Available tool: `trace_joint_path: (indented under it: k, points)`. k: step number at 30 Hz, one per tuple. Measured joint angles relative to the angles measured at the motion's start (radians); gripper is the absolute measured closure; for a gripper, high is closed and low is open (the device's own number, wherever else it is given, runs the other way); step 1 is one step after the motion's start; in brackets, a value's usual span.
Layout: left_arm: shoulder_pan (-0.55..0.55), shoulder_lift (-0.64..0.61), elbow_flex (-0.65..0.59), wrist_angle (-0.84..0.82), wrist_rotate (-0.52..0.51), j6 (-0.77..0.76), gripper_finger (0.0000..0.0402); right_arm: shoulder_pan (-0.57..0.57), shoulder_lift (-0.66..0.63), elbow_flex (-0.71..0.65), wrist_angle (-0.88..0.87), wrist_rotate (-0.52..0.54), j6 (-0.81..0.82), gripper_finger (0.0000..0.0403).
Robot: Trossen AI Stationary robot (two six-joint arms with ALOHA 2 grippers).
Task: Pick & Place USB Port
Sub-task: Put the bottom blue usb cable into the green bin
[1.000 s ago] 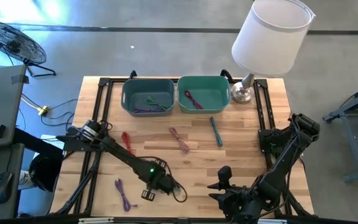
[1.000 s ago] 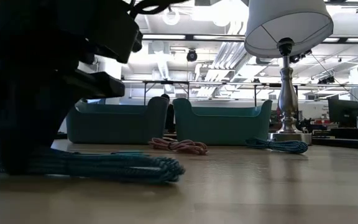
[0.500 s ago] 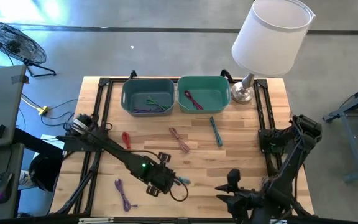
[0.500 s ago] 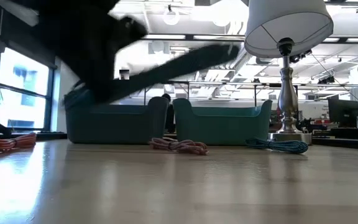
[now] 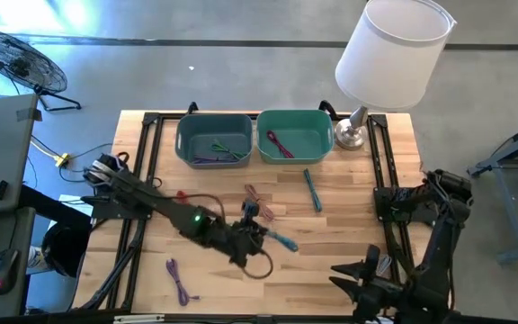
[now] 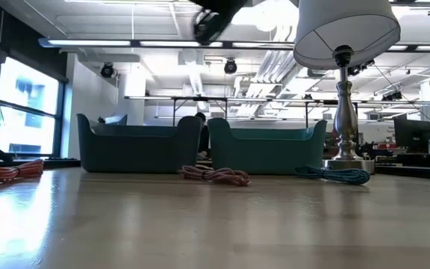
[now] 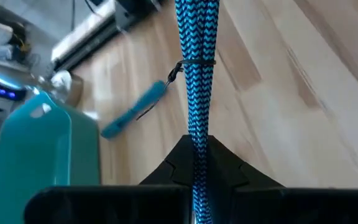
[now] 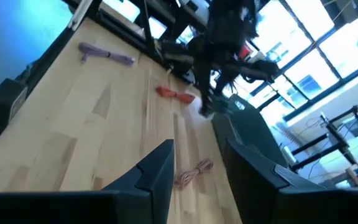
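My left gripper (image 5: 261, 236) hovers over the middle of the table, shut on a bundled blue-and-black braided cable (image 5: 283, 241). The left wrist view shows this cable (image 7: 197, 68) stretching away from the gripper, tied by a thin band. More bundled cables lie flat on the wood: a blue one (image 5: 312, 190), a pink one (image 5: 259, 202), a red one (image 5: 183, 203) and a purple one (image 5: 178, 280). My right gripper (image 5: 342, 274) waits open near the table's near right corner. My left gripper pinches the braided cable bundle between its two fingers at one end (image 7: 197, 152). The fingers lie along the bundle, which sticks out past them. The cable is lifted clear of the table.
A grey-blue bin (image 5: 182, 148) holding cables and a teal bin (image 5: 329, 142) holding a magenta cable stand side by side at the far edge. A lamp's base (image 5: 351, 135) stands right of them. Black frame rails run along the left and right edges.
My left gripper has risen from the table near the near edge, carrying the blue braided cable up and toward the far right, over the table's middle. The cable, lying on the wood a second ago, is now lifted clear. My right arm has drawn back toward the right.
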Motion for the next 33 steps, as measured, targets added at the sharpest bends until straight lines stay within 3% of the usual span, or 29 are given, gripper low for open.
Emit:
trace_joint_path:
  k: [4, 7, 13, 18, 26, 29, 33]
  points:
    - [0.073, 0.0, 0.0, 0.101, 0.062, 0.082, 0.039, 0.002, 0.0, 0.0, -0.018, 0.019, 0.009, 0.027]
    - [0.143, 0.0, 0.0, 0.195, 0.174, 0.151, 0.039, -0.004, 0.0, 0.0, -0.098, 0.053, 0.073, 0.027]
    - [0.286, 0.0, 0.0, 0.381, 0.486, 0.251, 0.039, -0.062, 0.0, 0.0, -0.34, 0.085, 0.317, 0.0279]
    - [0.374, 0.007, 0.0, 0.496, 0.78, 0.296, 0.039, -0.156, 0.0, 0.0, -0.379, 0.036, 0.307, 0.0317]
    - [0.42, 0.008, 0.0, 0.42, 0.831, 0.348, 0.039, -0.238, 0.0, 0.001, -0.411, -0.033, 0.277, 0.0354]
    - [0.434, 0.008, 0.0, 0.415, 0.839, 0.356, 0.039, -0.253, 0.0, 0.0, -0.42, -0.038, 0.277, 0.0337]
    - [0.455, 0.008, 0.0, 0.423, 0.881, 0.359, 0.039, -0.276, 0.0, 0.0, -0.42, -0.038, 0.285, 0.0286]
